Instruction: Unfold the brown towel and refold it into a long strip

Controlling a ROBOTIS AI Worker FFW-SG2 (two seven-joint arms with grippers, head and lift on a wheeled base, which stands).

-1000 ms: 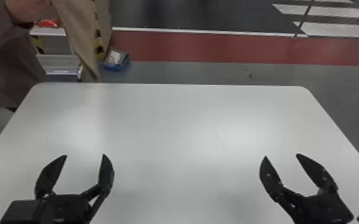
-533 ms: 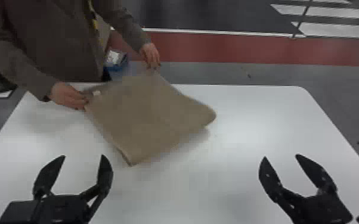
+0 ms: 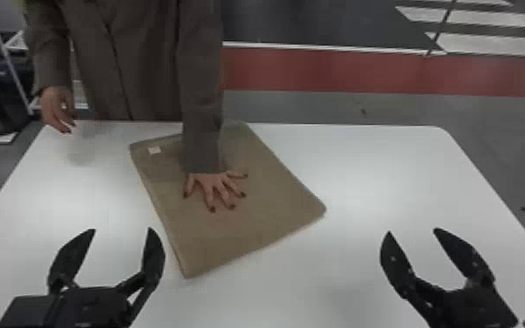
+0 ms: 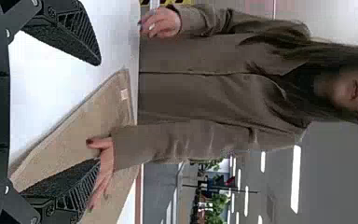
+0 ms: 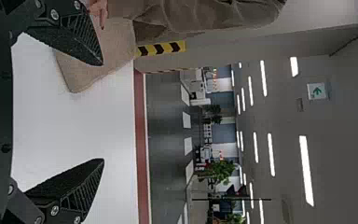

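Note:
The brown towel (image 3: 266,218) lies flat and folded, turned at an angle, on the table's far left-centre part, with a small white label near its far left corner. A person's hand presses on its middle. In the head view my left gripper (image 3: 122,231) stands open just left of the towel's near corner, holding nothing. My right gripper (image 3: 412,231) is open and empty, to the right of the towel. The left wrist view has the left gripper (image 4: 98,112) with the towel (image 4: 70,140) beyond it; the right wrist view has the right gripper (image 5: 103,112) and part of the towel (image 5: 116,46).
The white table (image 3: 405,174) carries the towel. A person in a dark brown coat stands at its far left edge, one arm reaching over the towel and the other hand (image 3: 56,107) by the far left corner.
The person has brought the folded towel onto the table, laid it down and shifted it slightly right and nearer; one hand now presses it and the other has let go. Both my arms have stayed still.

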